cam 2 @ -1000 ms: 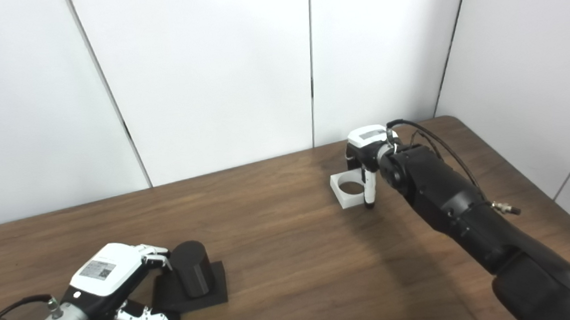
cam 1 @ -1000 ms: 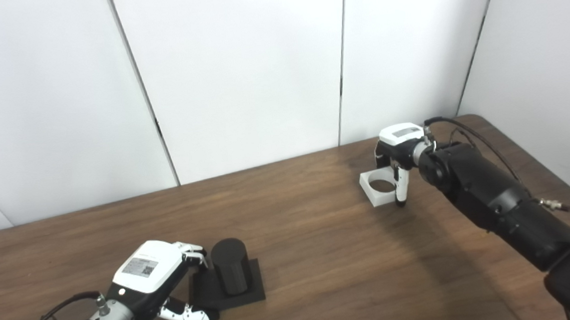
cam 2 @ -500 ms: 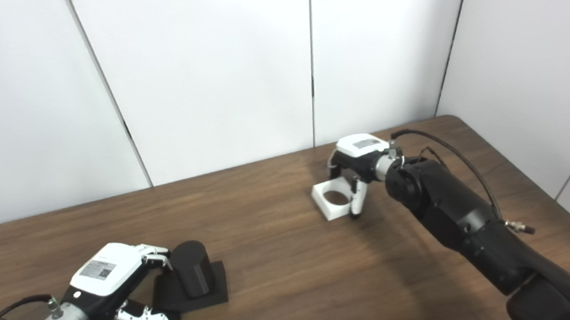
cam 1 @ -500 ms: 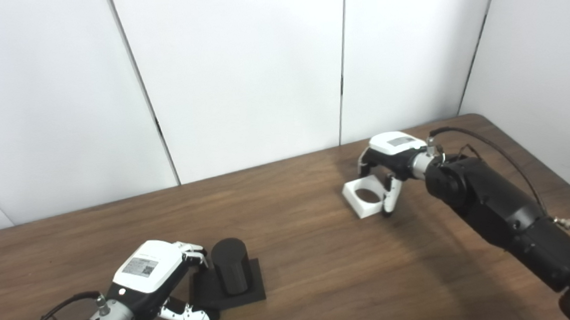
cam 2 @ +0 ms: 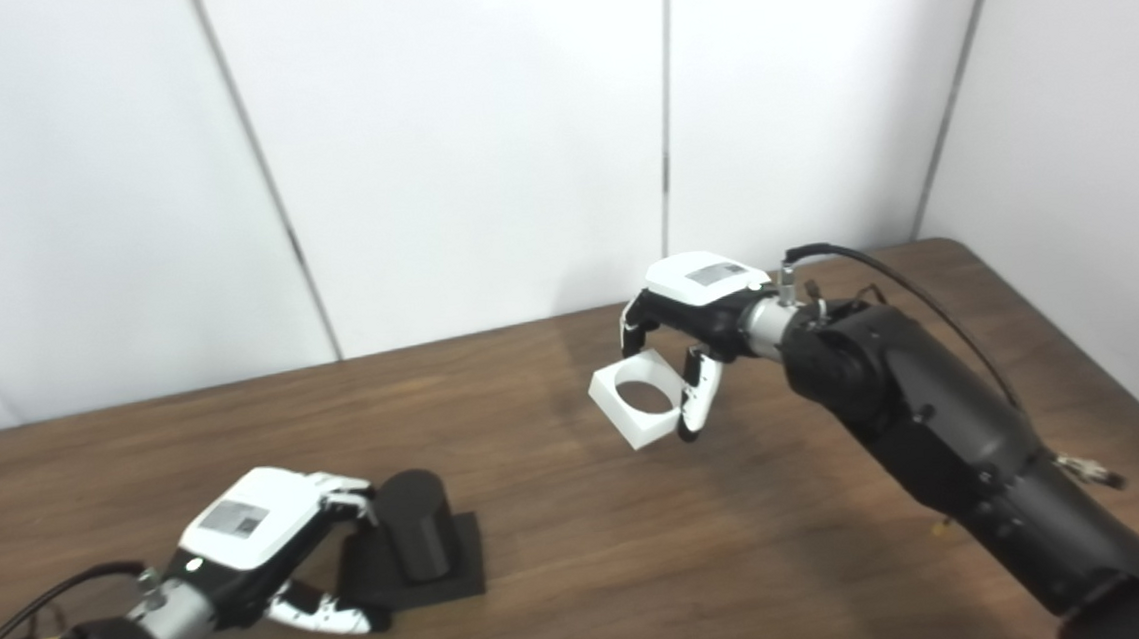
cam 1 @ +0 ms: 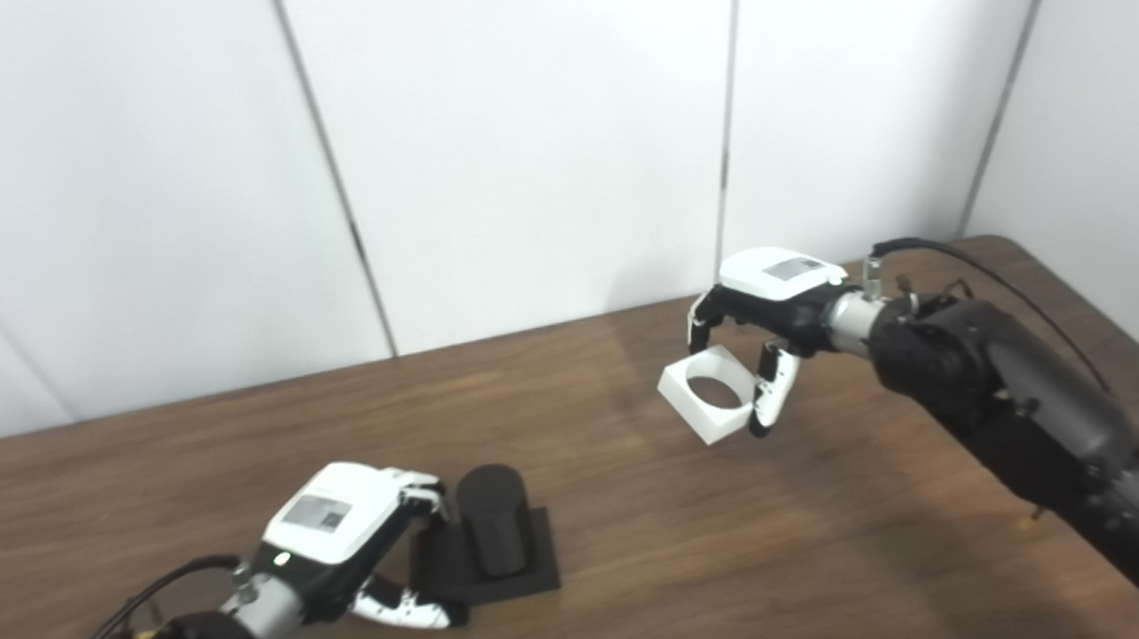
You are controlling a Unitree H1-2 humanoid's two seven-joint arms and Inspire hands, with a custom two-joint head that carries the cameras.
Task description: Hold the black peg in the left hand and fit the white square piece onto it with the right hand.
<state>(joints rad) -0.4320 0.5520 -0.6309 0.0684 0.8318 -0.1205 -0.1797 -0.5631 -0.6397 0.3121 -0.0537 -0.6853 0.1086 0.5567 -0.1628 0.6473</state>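
White square piece: the white square piece (cam 1: 706, 394) with its round through-hole hangs tilted in the air above the bench, well to the right of the black peg and farther back.
Right hand: the right hand (cam 1: 766, 326) is closed on the piece, fingers over its far edge and one white fingertip down its right side, so the hole stays clear.
Black peg: the black peg (cam 1: 492, 507) stands upright on its flat black square base (cam 1: 530, 573), which rests on the bench near the front edge.
Left hand: the left hand (cam 1: 344, 529) sits just left of the peg, fingers curled to the peg's side and thumb along the base's front edge; it seems to brace the base, but whether it truly grips cannot be told.
Step in hand: carrying the piece across to the peg, by my reading.
Doing it well: level the piece so the hole faces straight down, centre it over the peg's top, then lower slowly; a tilted piece will likely catch on the rim.
Left hand's part: press the base firmly so that it does not slide under the push.
Risk: the hold on the piece's edges looks light, so the piece may twist on contact.
Bench: dark brown wood grain (cam 1: 646, 555), with a rounded corner far right of the peg.
Room: plain white wall panels (cam 1: 517, 143) with dark seams behind the bench.
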